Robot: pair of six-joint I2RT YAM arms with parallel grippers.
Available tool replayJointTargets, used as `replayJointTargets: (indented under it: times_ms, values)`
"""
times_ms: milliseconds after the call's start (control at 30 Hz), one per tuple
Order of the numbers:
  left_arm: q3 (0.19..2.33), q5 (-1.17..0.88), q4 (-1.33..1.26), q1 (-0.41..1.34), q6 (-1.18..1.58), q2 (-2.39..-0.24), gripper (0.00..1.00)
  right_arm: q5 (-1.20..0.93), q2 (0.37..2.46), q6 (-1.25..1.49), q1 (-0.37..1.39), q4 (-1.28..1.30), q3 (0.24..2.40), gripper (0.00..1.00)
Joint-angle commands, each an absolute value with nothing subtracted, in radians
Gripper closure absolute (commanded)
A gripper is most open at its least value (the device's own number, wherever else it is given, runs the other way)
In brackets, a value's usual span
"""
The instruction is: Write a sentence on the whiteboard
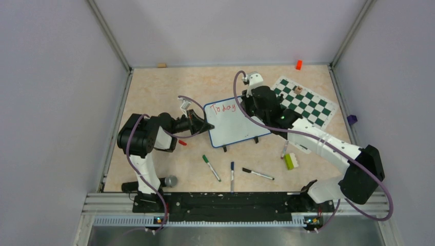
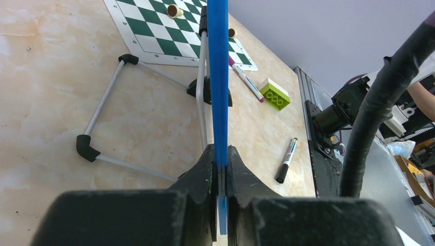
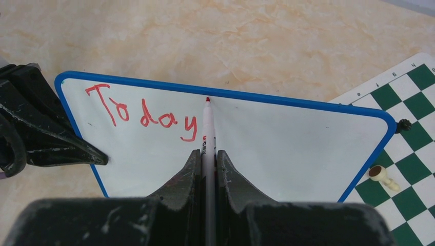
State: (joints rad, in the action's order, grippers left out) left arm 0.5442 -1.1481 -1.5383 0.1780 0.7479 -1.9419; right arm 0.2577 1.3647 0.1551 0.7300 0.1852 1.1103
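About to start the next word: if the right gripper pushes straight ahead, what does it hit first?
Probably the whiteboard: the held marker points at its top frame, right of "Today"; depth unclear.

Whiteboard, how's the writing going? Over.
Left tool shut on whiteboard edge. Right tool shut on red marker. Sentence reads only "Today". Nothing blocks the blank part.

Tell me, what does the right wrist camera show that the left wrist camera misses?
Only right wrist: the red word "Today" on the whiteboard, and a red marker clamped in the right jaws. Only left wrist: the wire stand, a green brick, a purple-capped marker, a black-capped marker. Both: the whiteboard, seen edge-on from the left wrist, and the chess mat.
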Motion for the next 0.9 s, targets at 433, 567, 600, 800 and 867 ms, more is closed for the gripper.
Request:
replayJointTargets:
  times_ms: [433,567,600,800,867]
  values:
    - [0.522,-1.200,-1.620,0.190,0.691,-1.927,1.00,0.301,1.388,0.147,0.721,0.181,1.161,1.00]
    - [0.523,-1.199,-1.620,0.190,0.693,-1.928,1.00,0.297,1.374,0.151,0.721,0.182,1.151,1.00]
    - [0.523,-1.198,-1.620,0.190,0.693,-1.928,1.00,0.296,1.370,0.152,0.721,0.183,1.150,1.00]
    - [0.523,-1.200,-1.620,0.190,0.691,-1.928,1.00,0.278,1.351,0.157,0.721,0.182,1.147,1.00]
    - [0.524,-1.200,-1.620,0.190,0.691,-1.930,1.00,0.273,1.344,0.158,0.721,0.184,1.149,1.00]
